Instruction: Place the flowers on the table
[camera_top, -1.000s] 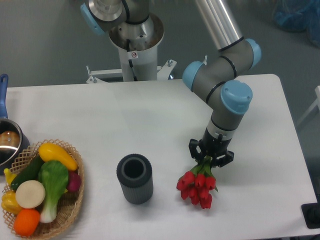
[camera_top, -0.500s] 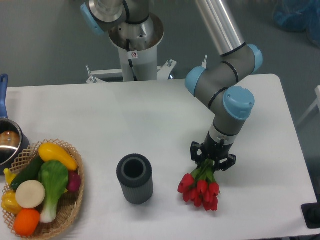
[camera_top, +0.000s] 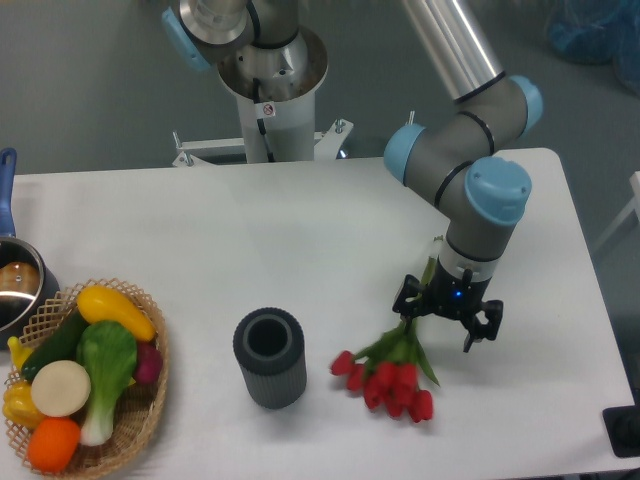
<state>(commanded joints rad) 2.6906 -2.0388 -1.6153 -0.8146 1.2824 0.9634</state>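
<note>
Red tulip flowers with green stems lie fanned on the white surface right of the dark vase, beneath the spread, empty claw; no legible writing.

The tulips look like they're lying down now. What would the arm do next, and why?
Probably lift the end effector straight up and away. The flowers lie spread on the table beside the vase, and the fingers look parted above the stem ends, so the bunch seems released. That is a judgement from one view.

Robot lab: pedestal-mounted arm
</note>
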